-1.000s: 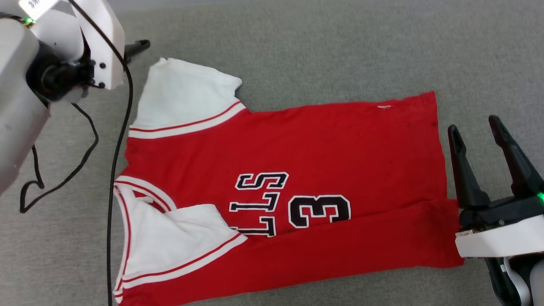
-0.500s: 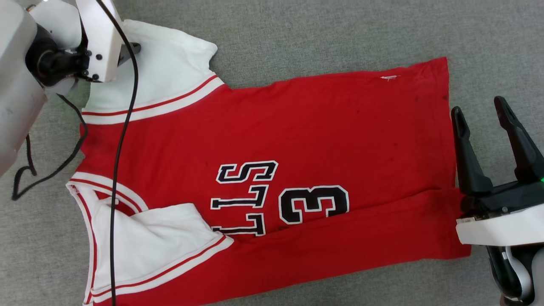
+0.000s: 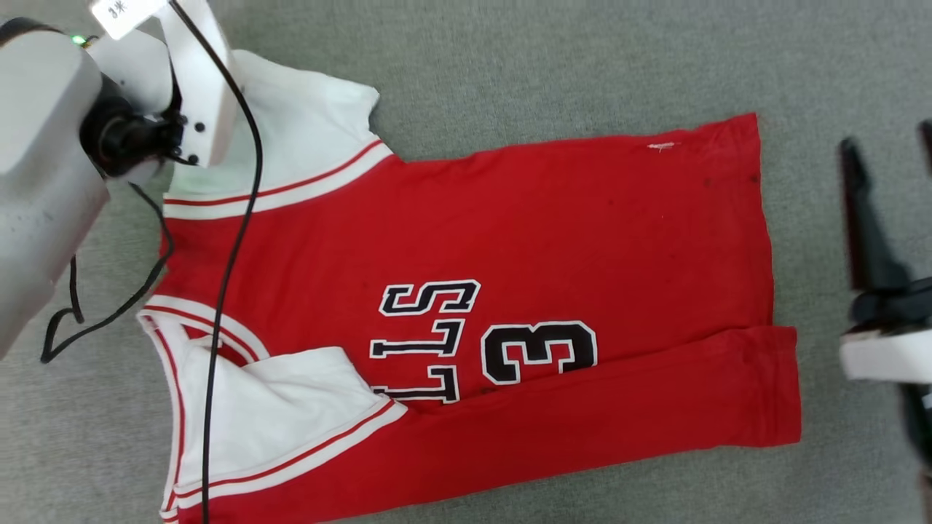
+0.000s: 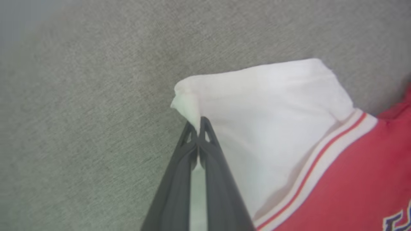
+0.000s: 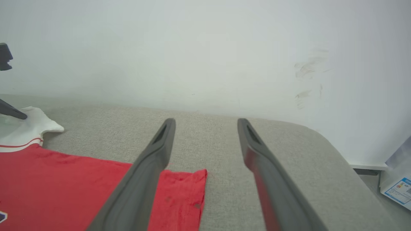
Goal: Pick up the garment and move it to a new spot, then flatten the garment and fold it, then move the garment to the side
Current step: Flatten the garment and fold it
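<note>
The garment [image 3: 510, 233], a red jersey with white sleeves and black lettering, lies spread on the grey surface. In the left wrist view my left gripper [image 4: 199, 123] is shut on the outer corner of the far white sleeve [image 4: 273, 128]. In the head view my left forearm [image 3: 196, 87] hangs over that sleeve and hides the fingers. My right gripper [image 3: 890, 153] is open and blurred at the right edge, clear of the hem. In the right wrist view the right gripper [image 5: 207, 122] holds nothing, with the hem corner [image 5: 183, 192] below its left finger.
A black cable [image 3: 226, 276] from my left arm hangs across the garment's collar end. A white wall [image 5: 205, 48] rises behind the grey surface [image 3: 582, 58], whose rounded edge [image 5: 337, 144] lies to the right. A labelled box [image 5: 398, 189] sits beyond it.
My left gripper has come over the far sleeve and shut on its corner. My right gripper has drawn away to the right of the hem. The head view has shifted.
</note>
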Robot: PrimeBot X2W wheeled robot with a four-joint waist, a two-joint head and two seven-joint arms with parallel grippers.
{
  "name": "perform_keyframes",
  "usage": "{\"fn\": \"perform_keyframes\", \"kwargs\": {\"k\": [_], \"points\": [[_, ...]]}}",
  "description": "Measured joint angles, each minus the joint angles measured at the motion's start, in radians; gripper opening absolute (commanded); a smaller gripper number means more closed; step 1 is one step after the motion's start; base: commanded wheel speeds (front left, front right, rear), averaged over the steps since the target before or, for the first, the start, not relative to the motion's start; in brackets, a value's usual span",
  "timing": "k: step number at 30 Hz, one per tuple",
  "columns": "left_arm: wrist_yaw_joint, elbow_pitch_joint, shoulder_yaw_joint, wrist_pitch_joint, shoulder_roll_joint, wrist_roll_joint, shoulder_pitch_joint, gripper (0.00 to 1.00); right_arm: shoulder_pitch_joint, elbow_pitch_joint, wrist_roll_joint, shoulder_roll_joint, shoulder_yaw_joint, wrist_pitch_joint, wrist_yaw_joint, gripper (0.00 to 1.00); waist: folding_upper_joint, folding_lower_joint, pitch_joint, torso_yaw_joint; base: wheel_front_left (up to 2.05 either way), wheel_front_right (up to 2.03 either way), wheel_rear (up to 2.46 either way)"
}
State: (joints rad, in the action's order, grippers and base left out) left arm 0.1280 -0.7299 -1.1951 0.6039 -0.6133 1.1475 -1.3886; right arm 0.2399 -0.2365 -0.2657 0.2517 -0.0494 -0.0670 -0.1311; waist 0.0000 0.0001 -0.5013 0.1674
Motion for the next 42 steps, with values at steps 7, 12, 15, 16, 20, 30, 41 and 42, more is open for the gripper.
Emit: {"fn": "perform_keyframes", "kwargs": {"k": [7, 12, 15, 16, 20, 30, 41, 42], "points": [[0.0, 0.137, -0.034, -0.131, -0.038, -0.021, 0.035, 0.0, 0.113, 0.041, -0.152, 0.232, 0.02, 0.347, 0.0, 1.0, 0.0, -0.0001, 0.084, -0.048, 0.0, 0.0, 0.0], [0.001, 0.212, -0.043, -0.189, -0.038, -0.027, 0.05, 0.0, 0.191, 0.127, -0.288, 0.367, 0.083, 0.602, 0.0, 1.0, 0.0, -0.0001, 0.103, -0.089, 0.0, 0.0, 0.0], [0.001, 0.243, -0.048, -0.211, -0.039, -0.035, 0.05, 0.0, 0.235, 0.182, -0.351, 0.43, 0.143, 0.757, 0.0, 1.0, 0.0, -0.0001, 0.103, -0.112, 0.0, 0.0, 0.0], [0.001, 0.253, -0.049, -0.219, -0.039, -0.038, 0.049, 0.0, 0.253, 0.197, -0.371, 0.445, 0.164, 0.803, 0.0, 1.0, 0.0, -0.0001, 0.101, -0.118, 0.0, 0.0, 0.0], [0.001, 0.29, -0.051, -0.247, -0.044, -0.052, 0.045, 0.0, 0.332, 0.263, -0.395, 0.472, 0.233, 0.918, 0.0, 1.0, 0.0, -0.0001, 0.081, -0.136, 0.0, 0.0, 0.0], [0.001, 0.361, -0.052, -0.301, -0.055, -0.092, 0.026, 0.0, 0.508, 0.454, -0.373, 0.438, 0.372, 0.997, 0.0, 1.0, 0.0, -0.0001, 0.016, -0.192, 0.0, 0.0, 0.0], [-0.002, 0.384, -0.049, -0.345, -0.058, -0.106, 0.028, 0.0, 0.542, 0.586, -0.403, 0.453, 0.482, 0.952, 0.002, 0.63, 0.0, -0.0002, -0.018, -0.226, 0.0, 0.0, 0.0], [-0.002, 0.383, -0.049, -0.349, -0.06, -0.105, 0.03, 0.0, 0.543, 0.592, -0.408, 0.453, 0.487, 0.938, 0.002, 0.0, 0.0, -0.0002, -0.016, -0.223, 0.0, 0.0, 0.0]]}}
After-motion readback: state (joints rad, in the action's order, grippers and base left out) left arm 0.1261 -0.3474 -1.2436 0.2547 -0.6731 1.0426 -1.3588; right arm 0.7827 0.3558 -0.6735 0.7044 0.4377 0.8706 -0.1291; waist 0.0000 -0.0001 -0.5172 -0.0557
